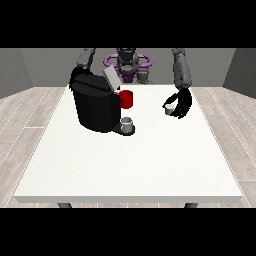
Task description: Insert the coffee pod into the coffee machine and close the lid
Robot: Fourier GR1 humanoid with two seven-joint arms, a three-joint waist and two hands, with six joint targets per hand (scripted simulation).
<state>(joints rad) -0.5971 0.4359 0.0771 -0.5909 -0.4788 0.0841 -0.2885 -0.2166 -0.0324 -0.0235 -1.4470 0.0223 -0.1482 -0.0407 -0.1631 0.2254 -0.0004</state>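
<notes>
A black coffee machine [93, 106] stands on the white table [130, 165] at the view's left, its grey lid [111, 78] tilted up and open. A grey cup [127, 123] sits on the machine's drip base. At the machine's front, above the cup, is its red pod holder. The hand at the view's right [181, 104] hangs just above the table with its fingers curled round a small pale coffee pod [170, 109]. The other hand is hidden behind the machine; only its arm [86, 59] shows above it.
The table's front half lies bare towards the camera. The robot's torso [128, 62] stands behind the table's far edge.
</notes>
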